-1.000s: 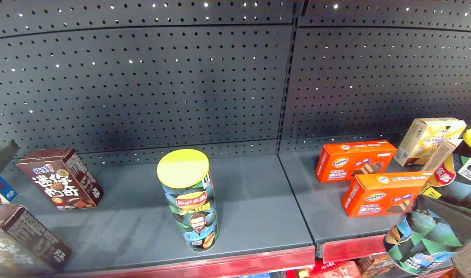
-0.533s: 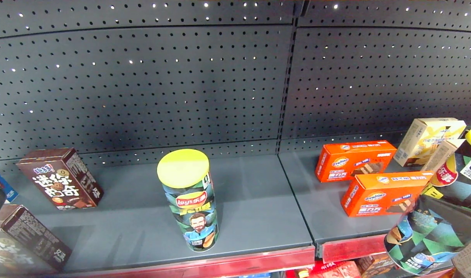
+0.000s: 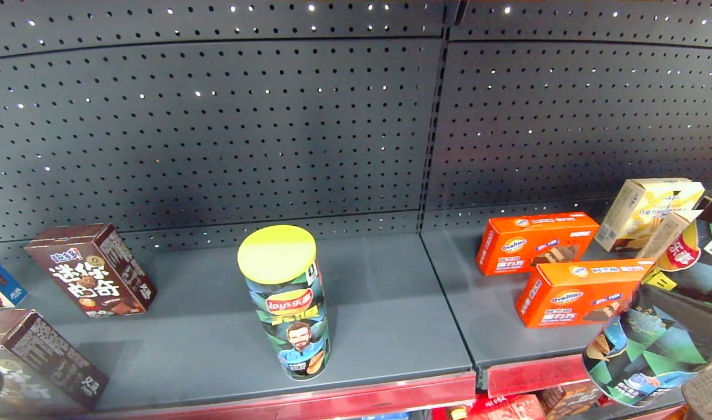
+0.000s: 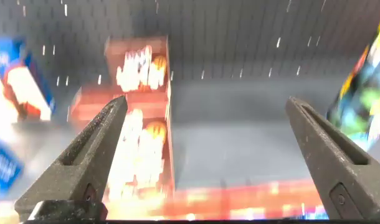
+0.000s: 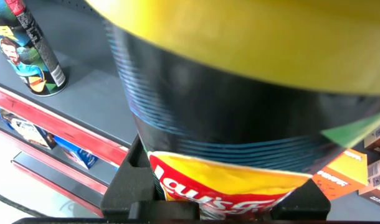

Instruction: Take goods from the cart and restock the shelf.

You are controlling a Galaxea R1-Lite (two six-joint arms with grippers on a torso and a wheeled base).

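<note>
- Since the job is to restock, from my head I take the standing can (image 3: 286, 303) as my mark. It is a smooth printed tube with a flat yellow lid, upright near the front of the grey metal shelf (image 3: 391, 303). I judge it was set there to face the aisle.
- Far to the right of the standing can, past two orange boxes (image 3: 578, 291) of glossy card standing on their long narrow sides, is the held can (image 3: 653, 344). It is tilted and sits off the shelf's front edge, not yet set down. To the left of the standing can are brown boxes (image 3: 90, 268).
- At my left wrist, my left hand (image 4: 205, 155) is spread wide and empty, its fingers dark and grainy. It points at the blurred brown boxes, with the standing can off to one side.
- At my right wrist, my right hand (image 5: 218, 193) is pinching the held can across its round body, below the lid. I judge this grip is low enough to stand the rigid tube down. The standing can is well apart, behind the red rail (image 5: 59, 118).
</note>
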